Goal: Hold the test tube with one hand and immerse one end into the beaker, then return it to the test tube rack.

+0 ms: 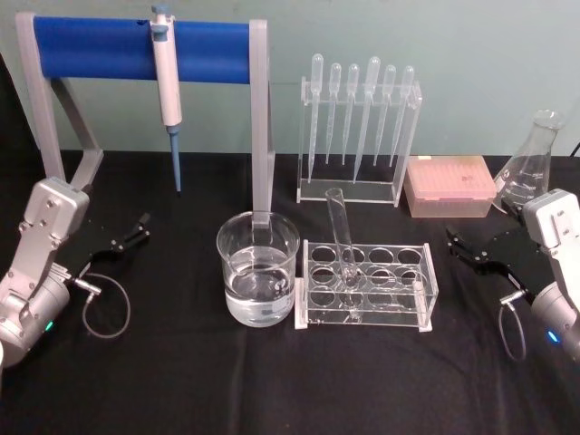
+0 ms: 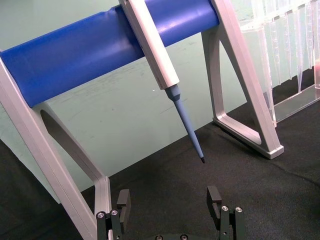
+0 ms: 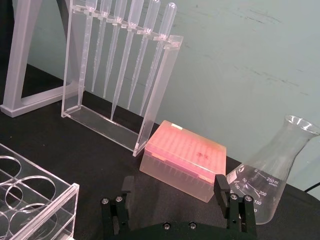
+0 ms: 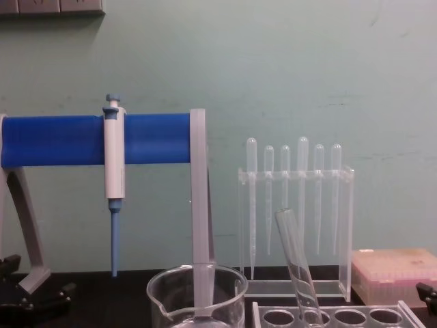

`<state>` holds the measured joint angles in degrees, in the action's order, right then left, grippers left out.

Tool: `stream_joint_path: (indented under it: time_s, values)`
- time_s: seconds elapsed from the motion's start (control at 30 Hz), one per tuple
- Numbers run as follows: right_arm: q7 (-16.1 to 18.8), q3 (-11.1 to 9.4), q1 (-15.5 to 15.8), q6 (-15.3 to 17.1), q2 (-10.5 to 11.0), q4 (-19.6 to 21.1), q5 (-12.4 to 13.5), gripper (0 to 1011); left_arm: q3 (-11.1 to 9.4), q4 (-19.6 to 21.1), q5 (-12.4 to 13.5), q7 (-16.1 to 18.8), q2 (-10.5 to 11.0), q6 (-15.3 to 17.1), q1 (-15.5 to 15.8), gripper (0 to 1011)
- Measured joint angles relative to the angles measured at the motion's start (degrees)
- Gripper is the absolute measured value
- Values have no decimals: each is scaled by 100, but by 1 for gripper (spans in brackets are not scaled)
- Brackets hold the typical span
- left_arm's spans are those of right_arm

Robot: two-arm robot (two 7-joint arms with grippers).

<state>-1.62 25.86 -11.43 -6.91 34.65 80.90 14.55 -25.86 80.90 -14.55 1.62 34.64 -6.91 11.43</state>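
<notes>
While the left gripper point(image 1: 134, 232) and right gripper point(image 1: 464, 250) wait at the counter's point(image 1: 181, 381) sides, fingers wide and empty, the test tube point(image 1: 342, 237) leans in its rack point(image 1: 426, 292). A skewed pinch could knock it against the beaker point(image 1: 237, 237) just beside. The beaker holds clear liquid; the rack's other holes look empty.

flask point(image 3: 274, 172) marked 250 ml, 100, 150, 200

The black bench point(image 1: 181, 381) carries a clear beaker point(image 1: 258, 263). At eleven o'clock, a white-and-blue micropipette point(image 1: 166, 82) on a blue bar point(image 1: 91, 47); at two o'clock, a pink box point(image 1: 449, 186).
</notes>
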Motion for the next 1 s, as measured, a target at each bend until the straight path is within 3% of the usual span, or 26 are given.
stream_joint_path:
  time_s: [1.0]
  values:
    - [0, 0, 0, 0, 0, 0, 0, 1003, 0, 0, 0, 0, 0, 0, 0, 1000]
